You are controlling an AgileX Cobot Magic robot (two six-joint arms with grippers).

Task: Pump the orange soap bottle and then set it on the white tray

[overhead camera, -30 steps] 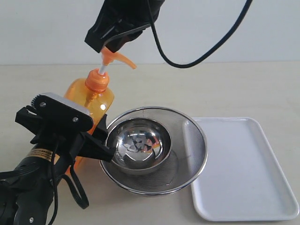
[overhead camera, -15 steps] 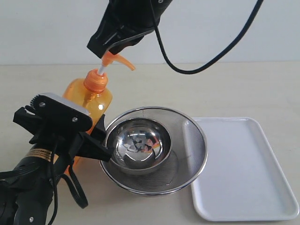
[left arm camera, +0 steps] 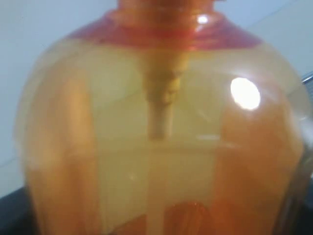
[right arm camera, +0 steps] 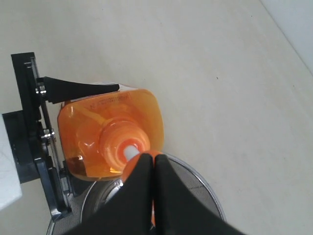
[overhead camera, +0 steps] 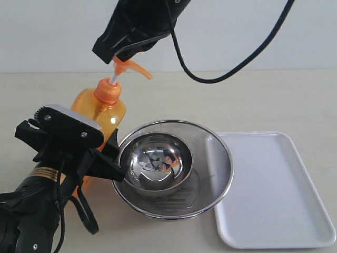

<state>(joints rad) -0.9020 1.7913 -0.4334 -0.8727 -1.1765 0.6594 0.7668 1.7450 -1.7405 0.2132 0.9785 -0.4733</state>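
The orange soap bottle (overhead camera: 105,108) is held tilted left of the strainer, and its translucent body fills the left wrist view (left arm camera: 161,137). My left gripper (overhead camera: 108,155) is shut on the bottle's lower body, one black finger (right arm camera: 80,87) lying along its far side. My right gripper (overhead camera: 113,55) is shut with nothing between its fingers. Its tips (right arm camera: 149,156) sit on top of the orange pump head (overhead camera: 131,67), and the white stem (right arm camera: 129,152) shows below them. The white tray (overhead camera: 274,190) lies flat at the right with nothing on it.
A round steel mesh strainer (overhead camera: 221,158) holding a shiny steel bowl (overhead camera: 158,161) sits between the bottle and the tray, touching the tray's left edge. A black cable (overhead camera: 237,58) hangs from the right arm above the table. The strainer's rim (right arm camera: 205,188) also shows in the right wrist view.
The right gripper has shifted slightly left over the pump head. The bottle has barely moved. The left gripper keeps its hold.
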